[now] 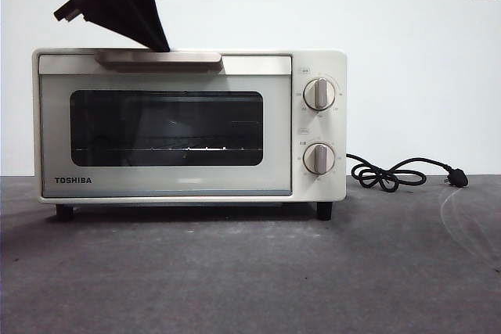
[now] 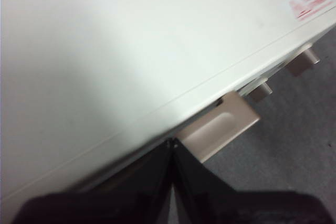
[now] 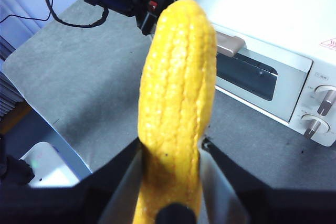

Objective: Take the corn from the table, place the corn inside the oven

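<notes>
The cream-white TOSHIBA oven point(image 1: 313, 127) stands on the dark grey table point(image 1: 250, 271) with its door closed. My left gripper point(image 1: 160, 44) comes down from the upper left, and its shut tip point(image 2: 170, 143) rests at the oven's top front edge beside the bar handle point(image 2: 220, 129). The yellow corn point(image 3: 178, 77) stands upright between the jaws of my right gripper point(image 3: 172, 145), which is shut on its lower part, off to the side in front of the oven point(image 3: 273, 19). Neither the corn nor the right gripper shows in the front view.
Two round knobs point(image 1: 319, 94) point(image 1: 319, 159) sit on the oven's right panel. A black power cord with plug point(image 1: 399, 174) lies on the table right of the oven. In the right wrist view the table's edge point(image 3: 47, 114) drops off to the floor.
</notes>
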Controlling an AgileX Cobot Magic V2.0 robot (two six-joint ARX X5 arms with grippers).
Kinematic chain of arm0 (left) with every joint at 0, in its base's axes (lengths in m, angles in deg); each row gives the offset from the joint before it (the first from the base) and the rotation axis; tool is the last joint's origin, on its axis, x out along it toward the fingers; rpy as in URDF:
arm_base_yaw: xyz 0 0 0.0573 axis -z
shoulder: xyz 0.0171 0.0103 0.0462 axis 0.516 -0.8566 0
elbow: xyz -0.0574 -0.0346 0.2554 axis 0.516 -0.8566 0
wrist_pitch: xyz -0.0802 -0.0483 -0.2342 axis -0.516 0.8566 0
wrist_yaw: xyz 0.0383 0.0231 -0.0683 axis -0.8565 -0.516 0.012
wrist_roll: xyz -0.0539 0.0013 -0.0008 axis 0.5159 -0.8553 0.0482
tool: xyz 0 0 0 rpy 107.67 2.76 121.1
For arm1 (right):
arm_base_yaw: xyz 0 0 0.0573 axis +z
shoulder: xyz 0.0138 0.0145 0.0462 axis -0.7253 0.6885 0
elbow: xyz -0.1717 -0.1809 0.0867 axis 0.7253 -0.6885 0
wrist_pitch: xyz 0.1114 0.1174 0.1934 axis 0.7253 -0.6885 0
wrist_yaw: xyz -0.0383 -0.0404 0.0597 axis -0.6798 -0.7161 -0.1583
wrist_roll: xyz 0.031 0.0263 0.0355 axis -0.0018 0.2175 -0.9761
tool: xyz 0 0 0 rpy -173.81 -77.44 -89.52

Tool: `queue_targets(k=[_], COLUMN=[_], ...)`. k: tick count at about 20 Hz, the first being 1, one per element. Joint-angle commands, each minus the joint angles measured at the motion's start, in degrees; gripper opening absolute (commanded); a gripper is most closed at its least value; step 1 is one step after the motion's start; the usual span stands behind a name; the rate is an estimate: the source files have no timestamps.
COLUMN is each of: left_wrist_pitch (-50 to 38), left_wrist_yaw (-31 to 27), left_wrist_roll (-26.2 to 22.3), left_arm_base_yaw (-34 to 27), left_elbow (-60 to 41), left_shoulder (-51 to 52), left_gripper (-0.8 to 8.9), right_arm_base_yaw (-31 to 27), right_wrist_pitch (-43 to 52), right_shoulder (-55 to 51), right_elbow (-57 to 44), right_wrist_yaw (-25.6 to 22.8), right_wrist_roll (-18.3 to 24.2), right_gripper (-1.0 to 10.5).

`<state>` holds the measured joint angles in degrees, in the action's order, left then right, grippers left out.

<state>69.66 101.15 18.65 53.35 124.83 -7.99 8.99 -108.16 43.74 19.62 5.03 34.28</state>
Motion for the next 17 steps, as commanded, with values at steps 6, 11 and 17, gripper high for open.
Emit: queue_targets(k=[6,11,17], left_wrist_pitch=[4.3,9.3,15.2], left_wrist_yaw=[-3.9,-3.9,-4.3], left_wrist_roll=[-2.9,-3.5,-4.0], left_arm_base_yaw=[0.7,1.5,4.2], left_elbow=[0.0,0.0,0.0], left_shoulder=[-0.5,-0.5,-0.5], left_gripper=[-0.06,-0.06,-0.06], right_arm_base_yaw=[0.0,0.0,0.0], right_wrist_pitch=[0.3,0.3,0.3], right_shoulder=[0.2,0.2,0.2], right_elbow=[0.3,0.3,0.3], right_wrist_yaw=[-0.3,-0.3,-0.4], right_wrist_roll=[1.4,1.8,2.0], right_gripper=[-0.1,-0.1,-0.1])
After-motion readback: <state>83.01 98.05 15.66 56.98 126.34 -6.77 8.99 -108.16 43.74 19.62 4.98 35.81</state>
